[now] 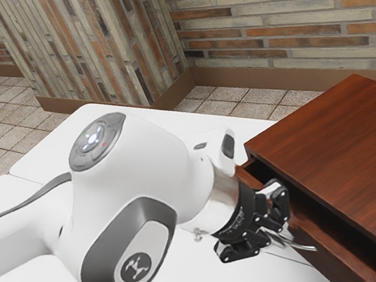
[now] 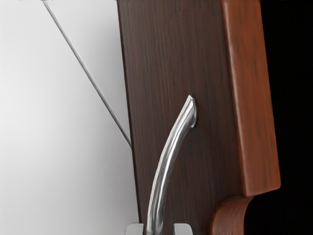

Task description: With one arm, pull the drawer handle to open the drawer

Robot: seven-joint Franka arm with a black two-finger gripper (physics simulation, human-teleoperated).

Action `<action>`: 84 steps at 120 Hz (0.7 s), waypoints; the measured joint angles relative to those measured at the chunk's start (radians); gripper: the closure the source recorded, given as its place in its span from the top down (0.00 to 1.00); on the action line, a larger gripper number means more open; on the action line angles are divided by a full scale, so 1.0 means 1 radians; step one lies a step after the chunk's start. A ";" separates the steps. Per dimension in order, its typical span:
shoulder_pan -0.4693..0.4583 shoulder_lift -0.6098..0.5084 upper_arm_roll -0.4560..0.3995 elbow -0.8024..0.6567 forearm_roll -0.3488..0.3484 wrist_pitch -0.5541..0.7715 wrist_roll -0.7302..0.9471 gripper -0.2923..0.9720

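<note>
A: Gripping what, exactly?

B: Your black gripper clamps the silver drawer handle, lower right in the exterior view. The wooden drawer stands partly out of its cabinet.

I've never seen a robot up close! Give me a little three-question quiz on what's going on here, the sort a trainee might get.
1. True or false: the drawer is fully shut.
2. Where is the gripper?
A) high in the air, far from everything
B) at the drawer's curved metal handle
C) deep inside the drawer
3. Fill in the blank: the wall behind the scene is made of ____.

Key: 1 false, it is pulled partly out; 2 B; 3 brick.
</note>
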 joint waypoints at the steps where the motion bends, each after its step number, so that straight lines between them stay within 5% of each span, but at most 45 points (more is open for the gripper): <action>1: 0.000 -0.002 0.000 -0.001 0.000 0.000 0.000 0.19; 84: -0.003 -0.083 0.000 -0.075 -0.009 -0.011 0.000 0.21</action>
